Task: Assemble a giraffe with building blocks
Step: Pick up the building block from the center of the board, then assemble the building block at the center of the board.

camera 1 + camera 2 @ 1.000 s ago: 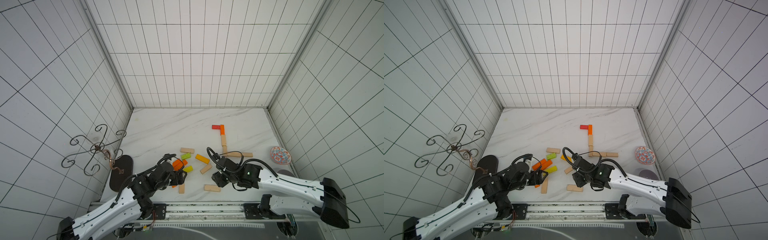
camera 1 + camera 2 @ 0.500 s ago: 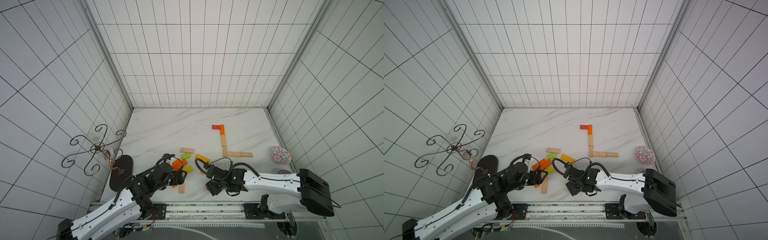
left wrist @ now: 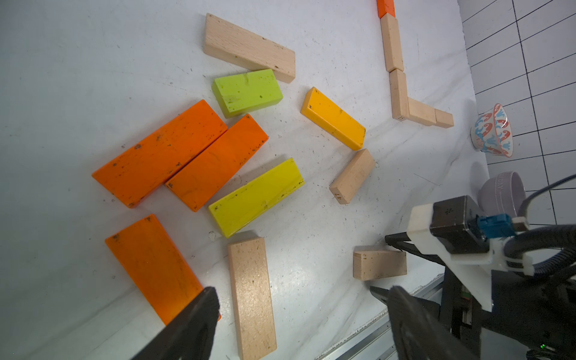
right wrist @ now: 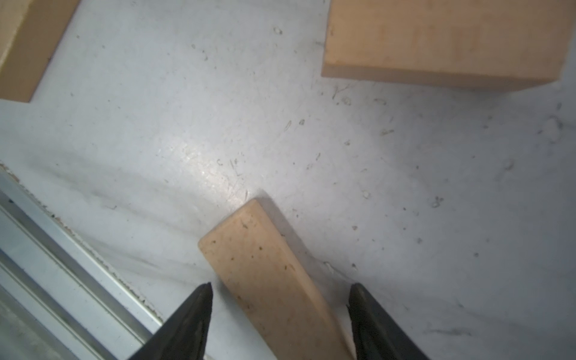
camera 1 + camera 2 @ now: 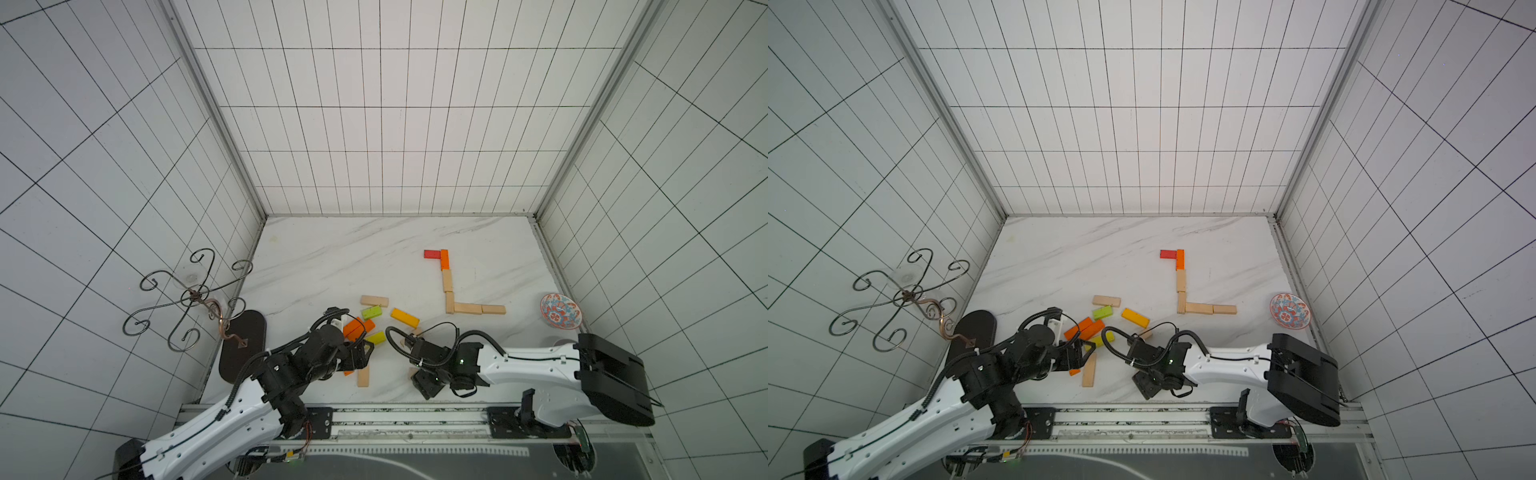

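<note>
**Right wrist view: jaws now astride a plain block at the bench's near edge**

Over the last second the right arm (image 5: 532, 365) has drawn back from the middle of the loose blocks (image 5: 365, 328) toward the near rail and come down over a plain wooden block (image 4: 249, 246). Its jaws stand spread, one on each side of that block. Bare bench (image 5: 332, 257) shows in both gaps, so nothing is pinched yet. The left wrist view agrees: the block lies flat near the front edge, apart from the coloured pile, with a dark jaw tip on either side. In both top views the wrist hides it.

The left arm (image 5: 232, 415) has not shifted. Its jaws hang wide apart and empty above an orange block (image 3: 152, 265) and a long plain block (image 3: 252, 296).

Farther back the part-built giraffe (image 5: 447, 280) lies flat, with a red and orange head, a plain neck and two blocks along the back. No legs are laid.

Closing on this block looks like the step in hand, probably for a leg. It sits slightly skewed between the jaws, so it may twist as they close.
</note>
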